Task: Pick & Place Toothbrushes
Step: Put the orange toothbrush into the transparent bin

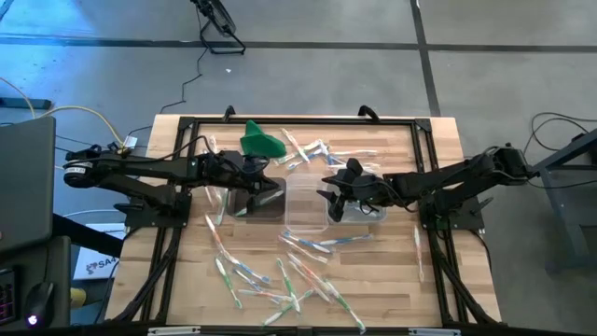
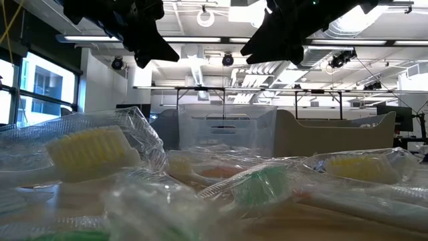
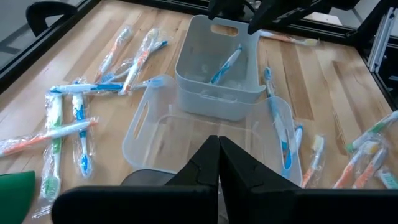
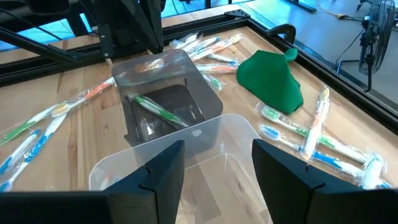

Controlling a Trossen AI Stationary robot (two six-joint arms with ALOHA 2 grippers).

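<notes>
both claws hover over plastic tubs (image 1: 306, 203): left claw (image 3: 219, 163) pinched together, right claw (image 4: 217, 163) spread apart.

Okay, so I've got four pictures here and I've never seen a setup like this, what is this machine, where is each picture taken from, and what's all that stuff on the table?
It is a robot with two dark arms at a wooden table, each ending in a two-finger gripper.

One picture looks straight down on the whole table. One sits at table height, so wrapped toothbrushes fill it close up. The other two come from cameras on each arm's wrist.

On the table lie many wrapped toothbrushes, a green cloth and three plastic tubs in a row. The tub under the left gripper holds a green toothbrush; the tub under the right gripper holds a blue one. The middle tub looks empty.

The left gripper is shut and the right gripper is open. Neither holds anything.
</notes>
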